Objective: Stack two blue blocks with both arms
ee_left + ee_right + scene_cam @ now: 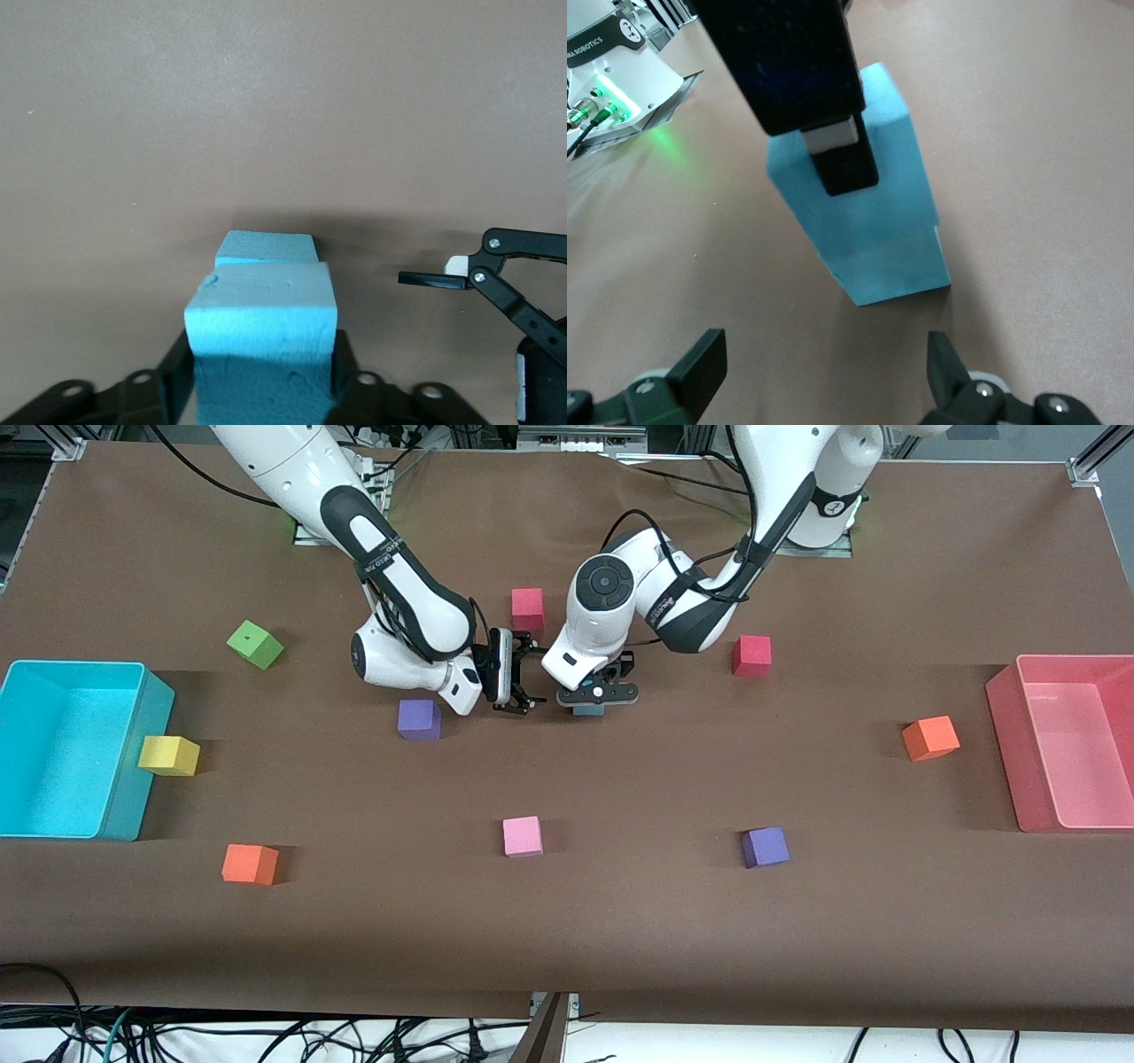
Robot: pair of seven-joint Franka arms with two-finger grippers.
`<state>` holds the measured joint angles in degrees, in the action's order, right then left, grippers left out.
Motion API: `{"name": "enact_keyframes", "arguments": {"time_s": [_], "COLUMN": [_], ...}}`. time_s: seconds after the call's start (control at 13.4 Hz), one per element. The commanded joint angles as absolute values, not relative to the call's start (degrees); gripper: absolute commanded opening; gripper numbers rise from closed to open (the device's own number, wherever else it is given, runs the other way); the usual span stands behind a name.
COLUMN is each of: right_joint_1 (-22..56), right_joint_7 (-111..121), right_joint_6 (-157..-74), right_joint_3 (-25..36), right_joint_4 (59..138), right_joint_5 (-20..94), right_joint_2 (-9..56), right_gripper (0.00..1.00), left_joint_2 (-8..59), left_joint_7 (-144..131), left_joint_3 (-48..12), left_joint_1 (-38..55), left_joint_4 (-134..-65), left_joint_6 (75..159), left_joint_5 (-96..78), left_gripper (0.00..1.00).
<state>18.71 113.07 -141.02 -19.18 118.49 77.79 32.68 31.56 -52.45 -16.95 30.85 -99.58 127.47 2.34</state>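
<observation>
Two bins (133, 762) (1005, 726), neither holding cubes

Matt, slightly pitted foam on the upper blue block (263, 312) and the lower blue block (267, 247), dented in spots. Dull, cloth-like brown cover over the bench (620, 921); smooth, faintly glossy plastic for the cyan bin (133, 779) and the pink bin (1005, 726). Glossy white shells on the left arm (602, 602) and right arm (292, 469), black matt hard plastic on the left gripper (592, 696).
</observation>
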Motion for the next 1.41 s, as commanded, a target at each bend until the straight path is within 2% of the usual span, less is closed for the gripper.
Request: {"name": "enact_keyframes", "arguments": {"time_s": [0.0, 0.3, 0.45, 0.89, 1.12, 1.34], "right_joint_1": [18.3, 18.3, 18.3, 16.0, 13.8, 9.9], "right_joint_7": [114.6, 114.2, 113.9, 103.8, 103.8, 103.8], "right_joint_6": [-141.1, -141.1, -141.0, -140.5, -140.5, -139.8], "right_joint_3": [-19.5, -19.5, -19.4, -19.1, -17.9, -17.9], "right_joint_4": [119.0, 119.0, 119.4, 130.5, 133.4, 134.1], "right_joint_5": [79.2, 79.2, 78.9, 78.3, 76.8, 70.9], "right_joint_2": [32.2, 31.6, 30.5, 15.0, 10.7, 9.3], "right_gripper": [1.0, 1.0, 1.0, 1.0, 1.0, 1.0], "left_joint_2": [31.3, 26.2, 21.9, 8.3, 3.9, 1.3], "left_joint_7": [-52.6, -51.9, -51.9, -39.6, -25.6, -11.5], "left_joint_3": [-15.5, -15.4, -15.5, -15.8, -15.4, -10.3], "left_joint_1": [31.9, 30.9, 27.4, 13.1, 6.7, 4.1], "left_joint_4": [-99.6, -99.6, -99.7, -99.7, -98.8, -98.5], "left_joint_6": [127.8, 123.9, 120.3, 108.6, 101.1, 95.8], "left_joint_5": [3.9, 3.9, 3.6, 3.1, 3.2, 3.2], "left_gripper": [1.0, 1.0, 1.0, 1.0, 1.0, 1.0]}}
